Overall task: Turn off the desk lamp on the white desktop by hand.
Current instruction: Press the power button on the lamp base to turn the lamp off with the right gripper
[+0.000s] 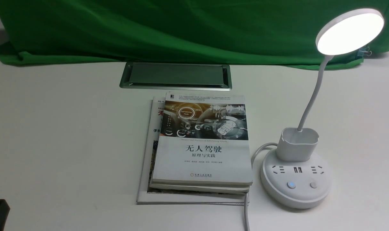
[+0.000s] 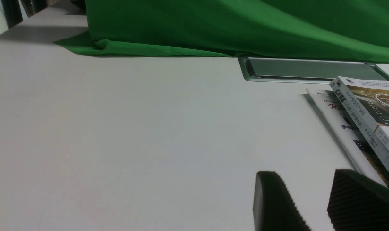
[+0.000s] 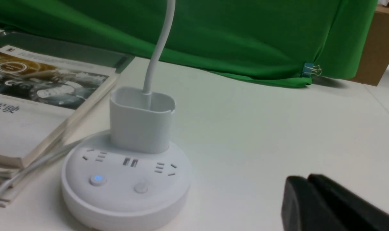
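Lamp stands on the right part of the tabletop, and its head shines, so the task is not yet done. On the base we see two buttons at the front: a blue button that glows and a plain button beside it. We cannot tell from here which one rules the light; we judge the glowing one the likelier, and the head will tell us. The right hand is low over the tabletop, near the base but apart from it, its fingers pressed together and holding nothing. This closed tip suits a press well. We should bring it over the button, come straight down and push shortly, so that the base does not slide, and keep away from the cup and the neck. The cord and the books lie just beside the base, on its other side. The left hand rests well away, fingers apart, empty.
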`<state>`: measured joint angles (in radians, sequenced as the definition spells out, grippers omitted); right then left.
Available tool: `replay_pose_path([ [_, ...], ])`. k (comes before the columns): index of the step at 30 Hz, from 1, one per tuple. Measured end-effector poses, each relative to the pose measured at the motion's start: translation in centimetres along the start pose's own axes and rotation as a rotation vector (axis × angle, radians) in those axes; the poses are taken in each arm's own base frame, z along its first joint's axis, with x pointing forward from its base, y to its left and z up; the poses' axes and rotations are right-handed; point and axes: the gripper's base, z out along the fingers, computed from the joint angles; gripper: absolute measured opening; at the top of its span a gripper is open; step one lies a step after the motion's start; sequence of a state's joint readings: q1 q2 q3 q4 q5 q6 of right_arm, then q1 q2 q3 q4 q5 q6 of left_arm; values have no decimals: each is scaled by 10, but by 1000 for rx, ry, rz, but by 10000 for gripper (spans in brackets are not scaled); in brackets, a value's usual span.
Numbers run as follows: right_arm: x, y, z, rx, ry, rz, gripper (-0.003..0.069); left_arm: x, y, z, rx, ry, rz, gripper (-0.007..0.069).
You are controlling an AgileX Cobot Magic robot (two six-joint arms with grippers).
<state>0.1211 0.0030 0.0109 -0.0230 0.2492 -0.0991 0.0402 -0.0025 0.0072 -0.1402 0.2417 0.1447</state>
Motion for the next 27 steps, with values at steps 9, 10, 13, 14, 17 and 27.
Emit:
replay_pose_path([
  [9,-24,-2,-3,-23,-263,377,29,0,0,0,0,0,0,242],
  [10,-27,-3,-4,-31,-302,421,29,0,0,0,0,0,0,242],
  [13,-32,-4,-6,-44,-362,478,29,0,0,0,0,0,0,242],
  [14,-33,-4,-6,-48,-380,496,29,0,0,0,0,0,0,242],
  [17,-34,-4,-7,-52,-387,510,30,0,0,0,0,0,0,242],
  [27,-66,-7,-6,-35,-128,532,31,0,0,0,0,0,0,242],
])
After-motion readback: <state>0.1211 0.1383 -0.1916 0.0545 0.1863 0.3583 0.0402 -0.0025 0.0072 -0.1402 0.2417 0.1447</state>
